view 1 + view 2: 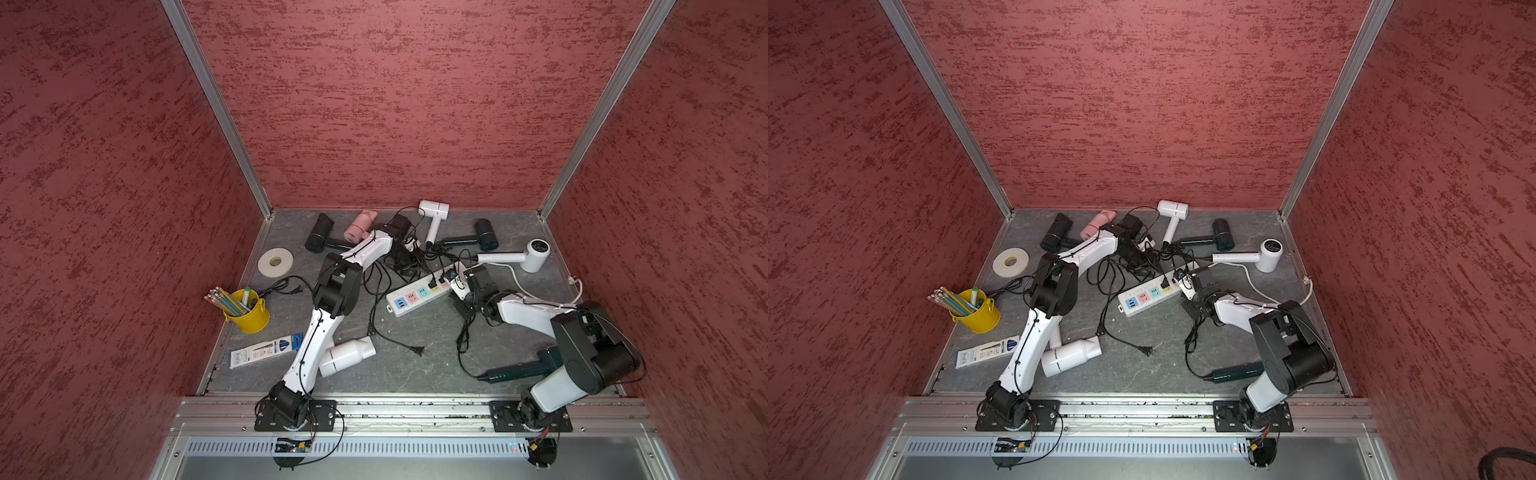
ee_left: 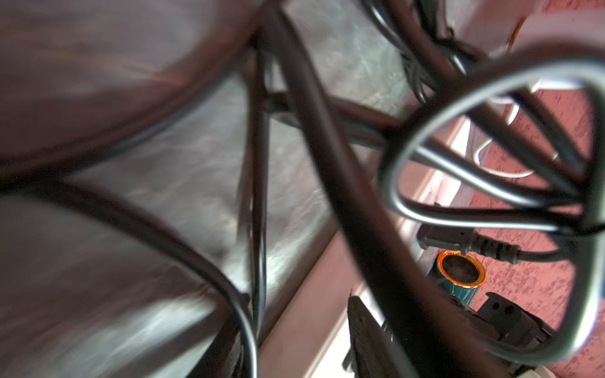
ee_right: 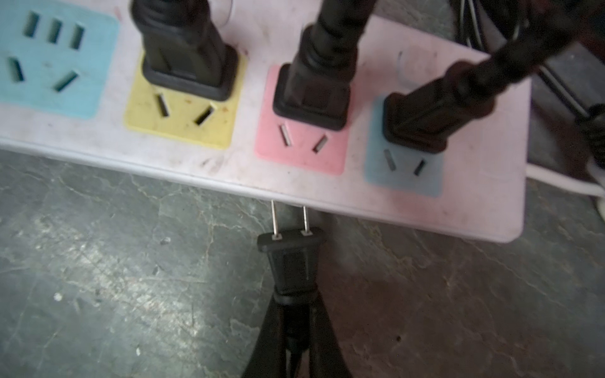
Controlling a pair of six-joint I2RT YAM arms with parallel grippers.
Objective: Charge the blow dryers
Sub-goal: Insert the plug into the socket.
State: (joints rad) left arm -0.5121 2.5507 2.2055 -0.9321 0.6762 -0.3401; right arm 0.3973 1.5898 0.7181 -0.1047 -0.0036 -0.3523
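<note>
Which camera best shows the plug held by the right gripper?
The right wrist view: the plug is centred and sharp, prongs toward the power strip. Both top views leave it indiscernible; left wrist shows tangled cords instead.

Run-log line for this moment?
right gripper: shut on black two-prong plug | white power strip: three plugs seated | left gripper: amid cord tangle

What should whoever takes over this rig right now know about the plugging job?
Right gripper: shut on a black plug, prongs facing the power strip edge, not inserted.
Left gripper: down in the cord tangle, grip unclear.
Blow dryers: scattered on the table, mostly far side.
Done: three plugs seated in the strip.
Left: seat the held plug; teal socket is free; other loose plugs wait on the table.
</note>
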